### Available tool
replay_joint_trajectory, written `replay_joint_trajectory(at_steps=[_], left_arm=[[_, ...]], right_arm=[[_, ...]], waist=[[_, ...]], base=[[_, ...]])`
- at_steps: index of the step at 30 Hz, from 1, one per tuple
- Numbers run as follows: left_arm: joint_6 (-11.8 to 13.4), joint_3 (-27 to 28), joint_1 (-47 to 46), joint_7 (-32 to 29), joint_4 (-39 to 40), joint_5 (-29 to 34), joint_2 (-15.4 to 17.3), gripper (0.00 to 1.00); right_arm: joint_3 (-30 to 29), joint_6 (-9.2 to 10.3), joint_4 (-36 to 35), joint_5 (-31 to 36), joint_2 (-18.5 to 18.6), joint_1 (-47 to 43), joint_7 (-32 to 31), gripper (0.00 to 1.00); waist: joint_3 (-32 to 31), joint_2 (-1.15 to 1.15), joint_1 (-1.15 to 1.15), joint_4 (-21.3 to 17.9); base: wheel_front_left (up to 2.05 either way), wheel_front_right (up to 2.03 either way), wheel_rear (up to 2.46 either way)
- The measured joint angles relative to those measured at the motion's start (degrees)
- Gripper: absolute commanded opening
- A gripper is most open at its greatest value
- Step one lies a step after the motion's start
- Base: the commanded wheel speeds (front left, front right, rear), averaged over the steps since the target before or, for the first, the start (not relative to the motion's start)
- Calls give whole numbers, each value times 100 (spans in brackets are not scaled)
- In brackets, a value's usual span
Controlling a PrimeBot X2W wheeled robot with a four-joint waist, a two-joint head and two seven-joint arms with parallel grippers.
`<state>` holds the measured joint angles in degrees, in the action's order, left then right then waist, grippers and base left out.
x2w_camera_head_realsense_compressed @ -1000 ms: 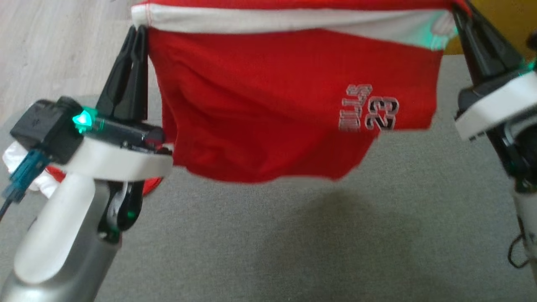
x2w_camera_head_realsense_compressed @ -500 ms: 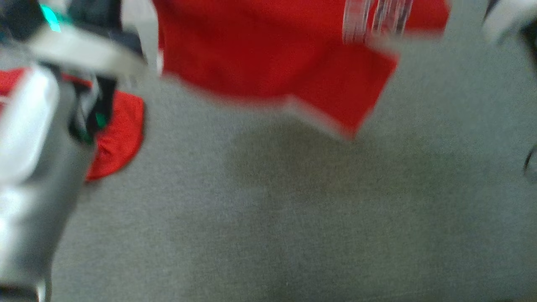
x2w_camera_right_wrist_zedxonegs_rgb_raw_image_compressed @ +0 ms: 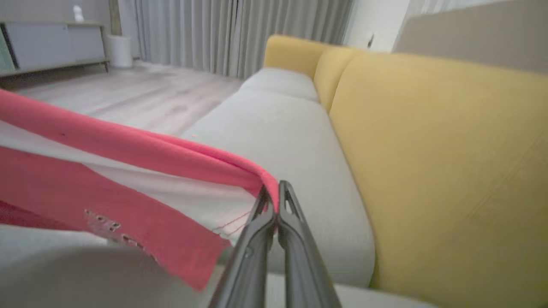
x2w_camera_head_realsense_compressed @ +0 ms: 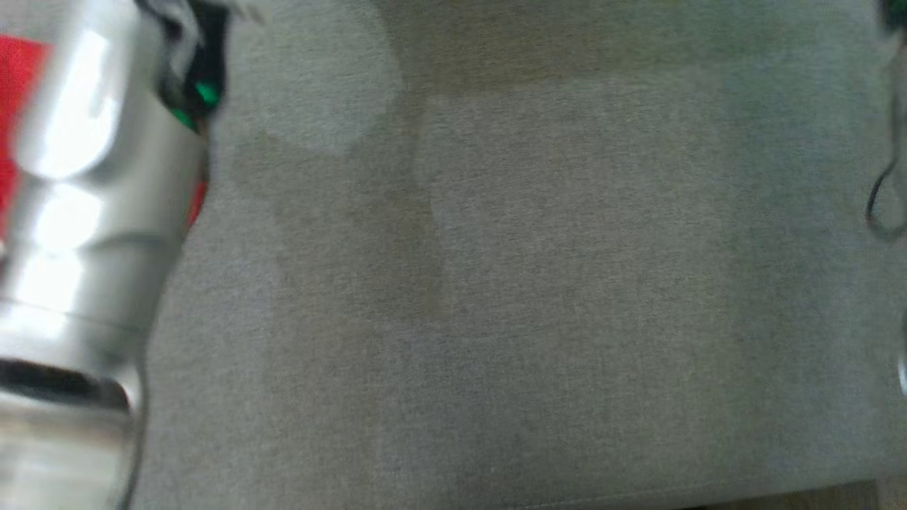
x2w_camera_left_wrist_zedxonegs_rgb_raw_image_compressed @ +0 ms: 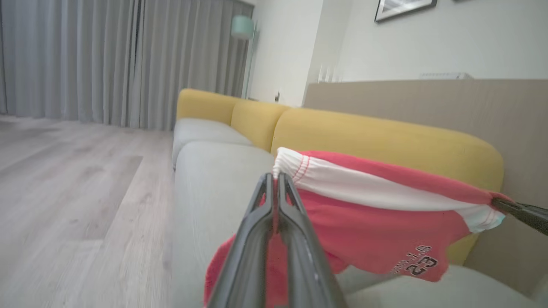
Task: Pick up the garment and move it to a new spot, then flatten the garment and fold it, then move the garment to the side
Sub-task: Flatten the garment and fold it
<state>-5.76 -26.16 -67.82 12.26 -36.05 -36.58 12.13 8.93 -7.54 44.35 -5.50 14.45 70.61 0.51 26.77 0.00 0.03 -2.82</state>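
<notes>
**Item 1. Garment** [x2w_camera_left_wrist_zedxonegs_rgb_raw_image_compressed: 364, 222]: red cloth with a white side stripe and a printed "23" [x2w_camera_left_wrist_zedxonegs_rgb_raw_image_compressed: 417, 265]. It is held in the air above the sofa's seat and in front of the sofa's backrest. The striped side edge is pulled into a line between two grippers, and the red body hangs below it toward the seat.

**Item 2. Left gripper** [x2w_camera_left_wrist_zedxonegs_rgb_raw_image_compressed: 275, 179]: fingers pinched together on the gathered waistband corner at the end of the garment nearer the sofa's open front edge.

**Item 3. Right gripper** [x2w_camera_right_wrist_zedxonegs_rgb_raw_image_compressed: 274, 192]: fingers pressed tight on the leg-hem corner at the other end of the stripe, close in front of the sofa's backrest. In the left wrist view its dark tip [x2w_camera_left_wrist_zedxonegs_rgb_raw_image_compressed: 522, 214] meets the far end of the stripe.

**Item 4. Sofa** [x2w_camera_left_wrist_zedxonegs_rgb_raw_image_compressed: 385, 137]: yellow backrest, with pale grey seat cushions [x2w_camera_head_realsense_compressed: 531, 283] running its length.

**Item 5. Left forearm** [x2w_camera_head_realsense_compressed: 78, 198]: silver and blurred, above the sofa seat at its left side.

**Item 6. Red cloth** [x2w_camera_head_realsense_compressed: 18, 106]: a patch on the sofa seat, partly hidden behind the left forearm. What it is cannot be told.

**Item 7. Surroundings:**
- Pale wood floor [x2w_camera_left_wrist_zedxonegs_rgb_raw_image_compressed: 64, 192] in front of the sofa.
- Grey curtains [x2w_camera_left_wrist_zedxonegs_rgb_raw_image_compressed: 107, 60] beyond the sofa's far end.
- Lamp [x2w_camera_left_wrist_zedxonegs_rgb_raw_image_compressed: 242, 28] behind that same end.
- Framed picture [x2w_camera_left_wrist_zedxonegs_rgb_raw_image_compressed: 404, 6] on the wall above the sofa.
- Low cabinet [x2w_camera_right_wrist_zedxonegs_rgb_raw_image_compressed: 47, 42] across the floor from the sofa.
</notes>
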Motion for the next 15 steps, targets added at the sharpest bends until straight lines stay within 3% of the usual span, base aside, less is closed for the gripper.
replay_joint_trajectory(at_steps=[7, 15], left_arm=[[-138, -470, 1033, 102, -426, -133, -134, 0], [-182, -1032, 2172, 178, -219, -303, -49, 0]], right_arm=[[881, 0, 918, -505, 225, -693, -422, 0], [2466, 0, 593, -2092, 899, -1432, -1781, 0]], waist=[[-78, 0, -3, 201], [-472, 0, -4, 309]], base=[[0, 0, 0], [0, 0, 0]])
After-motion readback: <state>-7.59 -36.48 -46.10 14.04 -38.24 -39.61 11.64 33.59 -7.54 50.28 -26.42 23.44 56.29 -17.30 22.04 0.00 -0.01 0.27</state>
